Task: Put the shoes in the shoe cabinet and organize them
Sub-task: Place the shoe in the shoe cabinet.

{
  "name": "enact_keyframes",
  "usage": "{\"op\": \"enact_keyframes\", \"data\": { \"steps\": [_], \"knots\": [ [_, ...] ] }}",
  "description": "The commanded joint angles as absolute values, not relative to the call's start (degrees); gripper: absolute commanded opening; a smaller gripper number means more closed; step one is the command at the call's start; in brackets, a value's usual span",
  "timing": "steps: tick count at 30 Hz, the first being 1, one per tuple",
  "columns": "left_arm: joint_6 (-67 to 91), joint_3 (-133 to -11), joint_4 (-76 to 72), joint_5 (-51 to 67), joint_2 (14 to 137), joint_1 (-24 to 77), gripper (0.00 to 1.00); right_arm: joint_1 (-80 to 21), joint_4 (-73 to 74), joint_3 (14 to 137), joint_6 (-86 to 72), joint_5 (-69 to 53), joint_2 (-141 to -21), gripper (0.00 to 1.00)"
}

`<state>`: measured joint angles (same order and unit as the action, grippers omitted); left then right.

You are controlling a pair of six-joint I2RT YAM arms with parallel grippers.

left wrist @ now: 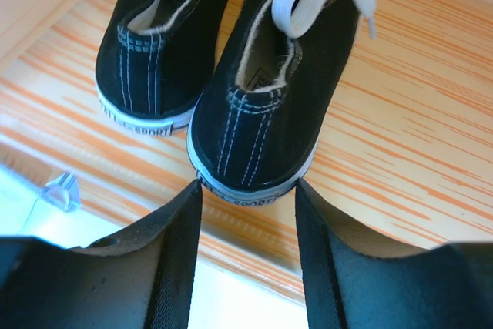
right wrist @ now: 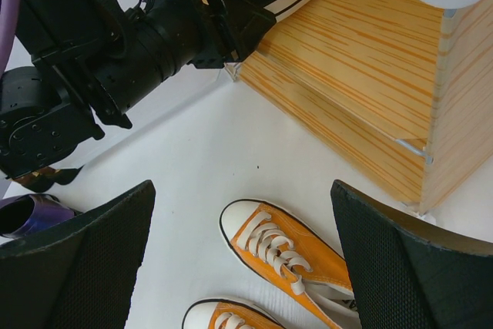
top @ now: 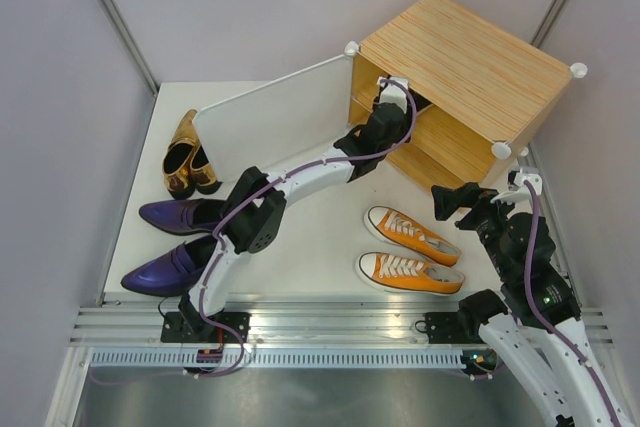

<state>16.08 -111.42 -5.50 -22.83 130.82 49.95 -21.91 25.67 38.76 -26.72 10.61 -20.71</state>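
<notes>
Left pincer (left wrist: 248, 187): standing half apart, fingertips flanking black sneaker (left wrist: 269, 113) heel; grip unclear.
Right pincer (right wrist: 243, 187): gaping wide, holding nothing, orange sneakers (right wrist: 296, 256) lying beneath.

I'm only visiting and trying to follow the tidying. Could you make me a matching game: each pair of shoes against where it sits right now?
Shoes:
1. black sneakers
2. orange sneakers
3. gold pumps
4. purple loafers

Places:
A. left side of the table, farther back
B. inside the shoe cabinet
C. on the table's right half, in front of the cabinet
D. near left corner of the table

Pairs: 1-B, 2-C, 3-A, 4-D
</notes>
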Motion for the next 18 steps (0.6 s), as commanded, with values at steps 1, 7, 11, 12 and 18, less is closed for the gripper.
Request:
{"op": "enact_keyframes", "data": {
  "steps": [1,7,11,12,18],
  "knots": [
    [19.16,-107.85,-6.86,-31.29,128.41,46.23,0.02,-22.15,23.64,39.02,-26.28,10.37,-21.09,0.98],
    [19.51,-106.26,-6.86,-31.99,126.48,44.74,0.02,-22.15,23.64,38.94,-26.28,10.46,-20.92,0.98],
    [19.51,-105.38,-6.86,-32.52,125.6,44.03,0.02,-22.15,23.55,38.94,-26.28,10.46,-21.01,0.98],
    [19.69,-105.21,-6.94,-32.87,125.16,43.95,0.02,-22.06,23.64,38.94,-26.28,10.28,-20.92,0.98],
    [21.44,-103.19,-6.77,-32.17,124.28,43.51,0.02,-22.24,23.47,38.85,-26.28,10.28,-21.01,0.98]
  ]
}}
